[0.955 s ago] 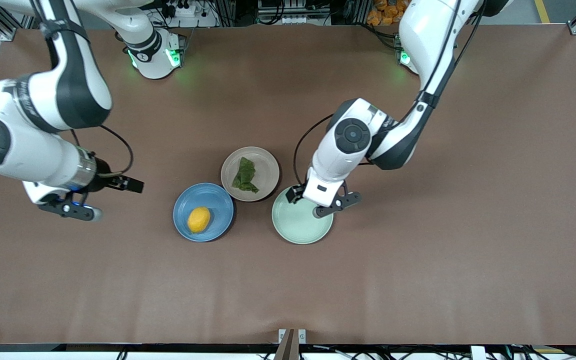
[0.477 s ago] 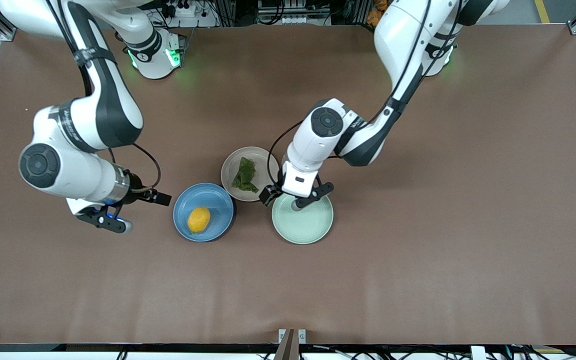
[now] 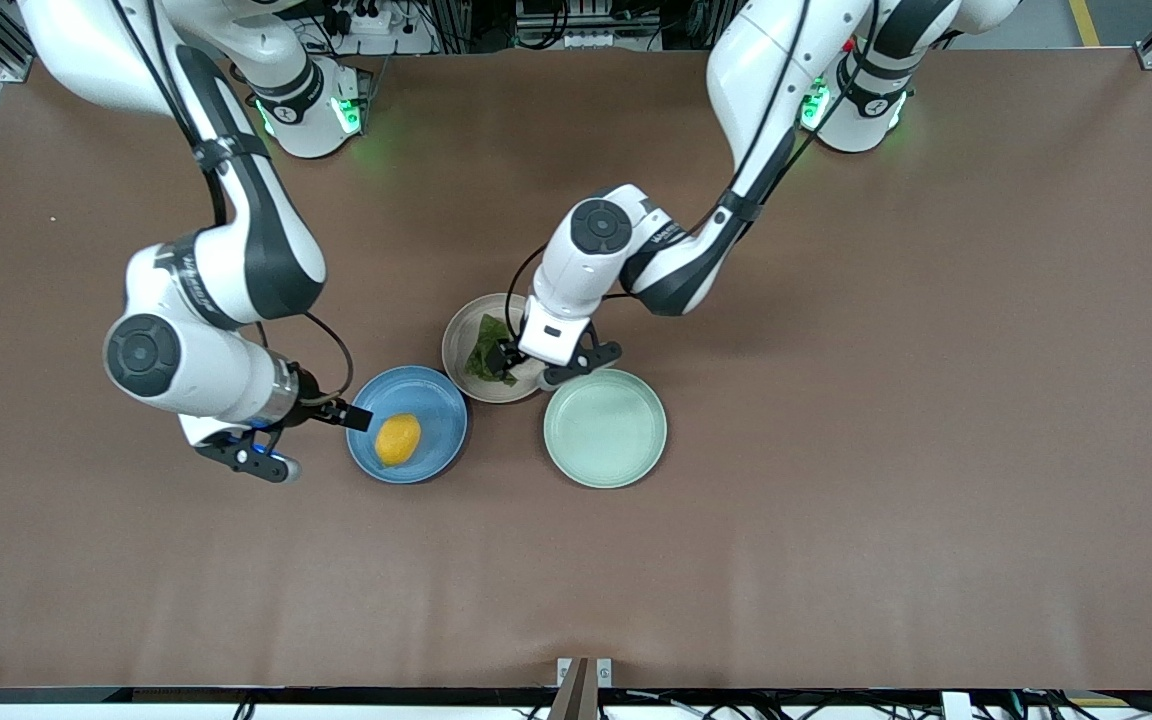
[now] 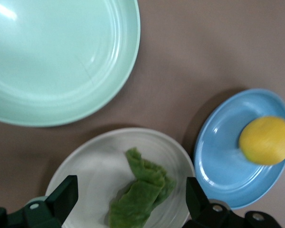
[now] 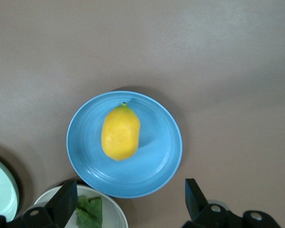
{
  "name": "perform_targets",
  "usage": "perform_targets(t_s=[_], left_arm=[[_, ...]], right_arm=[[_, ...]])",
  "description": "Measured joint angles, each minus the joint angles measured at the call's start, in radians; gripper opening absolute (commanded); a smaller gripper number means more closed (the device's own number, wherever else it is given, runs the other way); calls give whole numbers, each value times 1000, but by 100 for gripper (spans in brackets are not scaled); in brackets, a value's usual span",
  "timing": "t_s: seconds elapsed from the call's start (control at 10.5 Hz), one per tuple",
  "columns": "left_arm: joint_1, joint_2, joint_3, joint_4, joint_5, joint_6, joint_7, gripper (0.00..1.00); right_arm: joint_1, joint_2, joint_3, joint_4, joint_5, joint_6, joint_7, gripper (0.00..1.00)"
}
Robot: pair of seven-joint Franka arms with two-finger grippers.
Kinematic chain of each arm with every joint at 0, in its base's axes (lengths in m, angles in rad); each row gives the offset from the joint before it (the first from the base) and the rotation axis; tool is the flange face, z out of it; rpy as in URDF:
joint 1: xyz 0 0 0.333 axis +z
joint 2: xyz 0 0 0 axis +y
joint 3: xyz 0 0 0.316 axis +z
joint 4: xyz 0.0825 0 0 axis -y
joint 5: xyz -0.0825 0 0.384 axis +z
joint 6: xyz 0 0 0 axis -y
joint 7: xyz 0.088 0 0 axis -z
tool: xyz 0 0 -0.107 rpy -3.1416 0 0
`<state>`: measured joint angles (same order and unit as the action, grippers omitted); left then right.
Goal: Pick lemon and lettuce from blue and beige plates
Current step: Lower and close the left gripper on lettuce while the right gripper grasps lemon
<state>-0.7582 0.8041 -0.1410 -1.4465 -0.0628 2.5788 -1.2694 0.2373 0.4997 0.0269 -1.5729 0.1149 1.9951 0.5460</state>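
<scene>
Fingers [image 3: 510, 351] now over lettuce [image 3: 487, 347], previously mint plate [image 3: 605, 428].

Brown matte table [image 3: 936, 450] fills view; metal frame rails, cables, perhaps orange items along top edge.

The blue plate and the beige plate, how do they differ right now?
The blue plate holds the lemon; the beige plate holds the lettuce. The blue plate lies nearer the front camera than the beige plate. Both are round, shallow and look equal in size.
</scene>
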Motion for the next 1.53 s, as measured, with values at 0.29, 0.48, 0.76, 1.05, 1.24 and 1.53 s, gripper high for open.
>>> perform_targets(t_s=[0.29,0.48,0.76,1.05,1.24,1.53], left_arm=[[-31,42,2,10,44,77,3,100],[-66,85,36,57,48,109,11,100],[-188,135,150,85,49,130,15,100],[-230,152,162,90,49,135,38,100],[-249,154,163,91,62,135,49,100],[-271,156,163,91,164,134,50,100]], right_arm=[[14,48,0,-5,0,65,-1,100],[20,63,0,-18,-1,102,-2,100],[25,78,0,-47,-1,157,-3,100],[44,118,0,-59,-2,220,-3,100],[50,138,0,-82,-2,278,-3,100],[51,162,-1,-101,-10,322,-3,100]])
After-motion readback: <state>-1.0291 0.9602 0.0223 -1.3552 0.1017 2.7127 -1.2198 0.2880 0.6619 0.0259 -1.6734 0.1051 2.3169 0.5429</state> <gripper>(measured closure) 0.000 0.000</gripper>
